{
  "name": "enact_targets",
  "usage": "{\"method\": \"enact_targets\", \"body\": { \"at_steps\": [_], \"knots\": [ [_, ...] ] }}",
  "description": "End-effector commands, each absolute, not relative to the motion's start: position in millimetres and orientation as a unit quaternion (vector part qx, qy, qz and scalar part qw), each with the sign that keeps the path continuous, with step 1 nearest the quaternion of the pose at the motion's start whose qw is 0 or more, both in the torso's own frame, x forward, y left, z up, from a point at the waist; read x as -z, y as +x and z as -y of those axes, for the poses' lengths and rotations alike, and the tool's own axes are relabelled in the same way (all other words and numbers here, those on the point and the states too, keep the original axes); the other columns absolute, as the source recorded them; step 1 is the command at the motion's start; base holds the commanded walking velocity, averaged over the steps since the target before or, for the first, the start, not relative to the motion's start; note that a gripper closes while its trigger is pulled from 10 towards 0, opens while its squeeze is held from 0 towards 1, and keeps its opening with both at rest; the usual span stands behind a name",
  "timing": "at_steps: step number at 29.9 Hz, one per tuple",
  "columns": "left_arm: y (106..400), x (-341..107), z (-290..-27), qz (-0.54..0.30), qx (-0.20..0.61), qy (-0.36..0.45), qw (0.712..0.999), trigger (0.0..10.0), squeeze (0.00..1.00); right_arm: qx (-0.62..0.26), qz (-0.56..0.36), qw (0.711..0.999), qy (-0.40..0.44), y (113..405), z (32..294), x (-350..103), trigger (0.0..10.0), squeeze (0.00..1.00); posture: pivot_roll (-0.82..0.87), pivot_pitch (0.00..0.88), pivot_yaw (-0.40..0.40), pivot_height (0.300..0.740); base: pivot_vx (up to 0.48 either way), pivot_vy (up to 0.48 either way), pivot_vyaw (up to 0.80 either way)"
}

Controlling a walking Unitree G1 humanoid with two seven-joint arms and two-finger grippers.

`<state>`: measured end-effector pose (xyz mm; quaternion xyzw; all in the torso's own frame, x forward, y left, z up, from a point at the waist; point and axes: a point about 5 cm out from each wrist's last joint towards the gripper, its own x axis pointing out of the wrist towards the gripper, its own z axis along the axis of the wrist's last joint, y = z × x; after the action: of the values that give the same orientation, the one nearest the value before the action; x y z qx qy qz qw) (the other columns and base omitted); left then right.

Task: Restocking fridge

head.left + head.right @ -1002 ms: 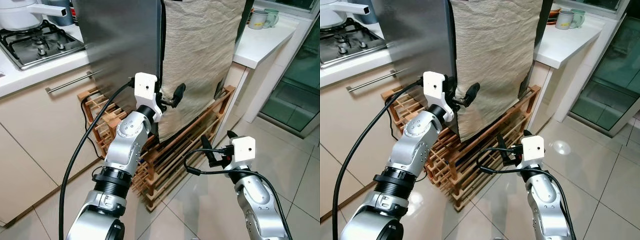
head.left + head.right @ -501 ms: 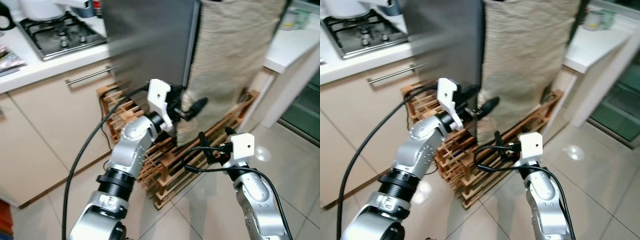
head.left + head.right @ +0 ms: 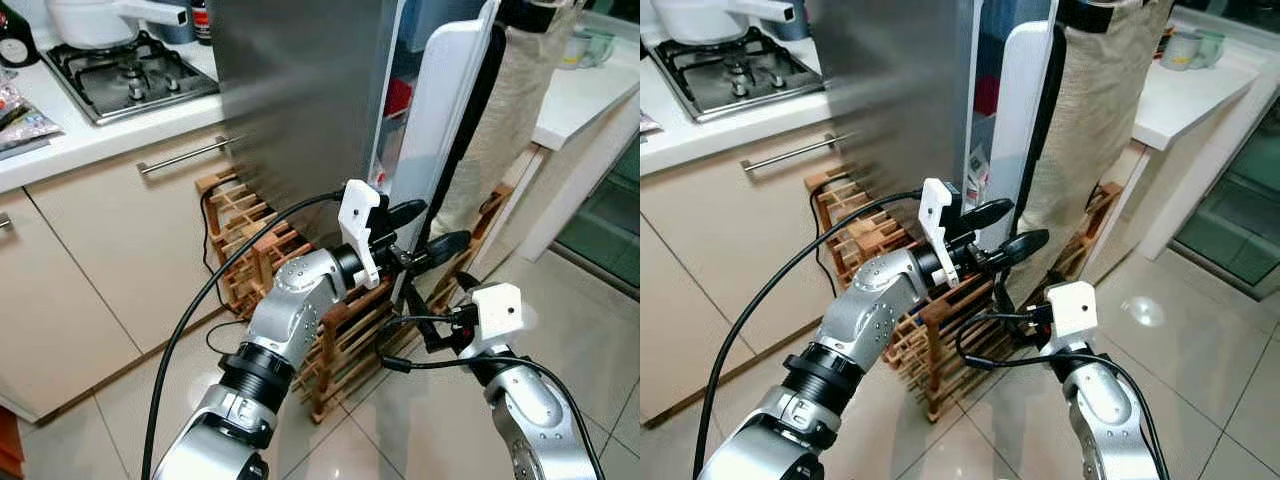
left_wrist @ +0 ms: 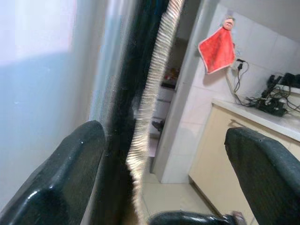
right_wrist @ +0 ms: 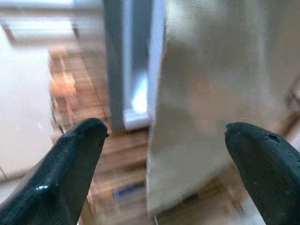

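Opening step: left end effector [image 3: 425,228], fingers spread, straddles the edge of the cloth-draped fridge door [image 3: 440,140], now ajar; right end effector [image 3: 450,318] spread, empty, low; next, swing door wider.

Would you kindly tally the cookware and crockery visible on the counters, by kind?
White pot on the gas hob: 1
Mugs on the white counter at the far right: 2
Total: 3
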<state>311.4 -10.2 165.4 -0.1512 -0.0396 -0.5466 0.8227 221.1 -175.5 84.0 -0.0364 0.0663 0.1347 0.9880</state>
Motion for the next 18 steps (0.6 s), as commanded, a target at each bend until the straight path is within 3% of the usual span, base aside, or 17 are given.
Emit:
{"method": "enact_targets", "body": {
  "at_steps": [1, 3, 5, 6, 7, 11, 12, 13, 18],
  "knots": [
    [299, -194, 44, 0.085, 0.576, -0.179, 0.793, 10.0, 0.0, -0.104, -0.119, 0.986, -0.048, 212, 189, -72, 10.0, 0.0, -0.18, 0.0, 0.012, 0.74, 0.0, 0.0, 0.0],
    [299, -193, 41, 0.086, 0.576, -0.177, 0.794, 10.0, 0.0, -0.102, -0.137, 0.984, -0.052, 208, 192, -68, 10.0, 0.0, -0.18, 0.0, 0.012, 0.74, 0.0, 0.0, 0.0],
    [308, -185, -1, 0.092, 0.521, -0.15, 0.835, 10.0, 0.0, -0.11, -0.208, 0.972, -0.023, 189, 197, -43, 10.0, 0.0, -0.17, 0.0, 0.013, 0.74, 0.0, 0.0, 0.0],
    [308, -185, -1, 0.092, 0.521, -0.15, 0.835, 10.0, 0.0, -0.11, -0.208, 0.972, -0.023, 189, 197, -43, 10.0, 0.0, -0.17, 0.0, 0.013, 0.74, 0.0, 0.0, 0.0],
    [311, -181, -17, 0.087, 0.503, -0.144, 0.848, 10.0, 0.0, -0.113, -0.219, 0.969, 0.008, 187, 189, -39, 10.0, 0.0, -0.17, 0.0, 0.014, 0.74, 0.0, 0.0, 0.0],
    [315, -175, -67, 0.08, 0.452, -0.12, 0.881, 10.0, 0.0, -0.192, -0.212, 0.957, 0.04, 198, 161, -51, 10.0, 0.0, -0.15, 0.0, 0.016, 0.74, 0.0, 0.0, 0.0],
    [315, -175, -67, 0.08, 0.452, -0.12, 0.881, 10.0, 0.0, -0.192, -0.212, 0.957, 0.04, 198, 161, -51, 10.0, 0.0, -0.15, 0.0, 0.016, 0.74, 0.0, 0.0, 0.0],
    [318, -173, -97, 0.078, 0.403, -0.1, 0.906, 10.0, 0.0, -0.214, -0.195, 0.955, 0.063, 210, 150, -62, 10.0, 0.0, -0.14, 0.0, 0.016, 0.74, 0.0, 0.0, 0.0],
    [325, -156, -144, 0.048, 0.283, -0.073, 0.955, 10.0, 0.0, -0.272, -0.195, 0.935, 0.119, 231, 135, -73, 10.0, 0.0, -0.12, 0.0, 0.016, 0.74, 0.0, 0.0, 0.0]
  ]
}}
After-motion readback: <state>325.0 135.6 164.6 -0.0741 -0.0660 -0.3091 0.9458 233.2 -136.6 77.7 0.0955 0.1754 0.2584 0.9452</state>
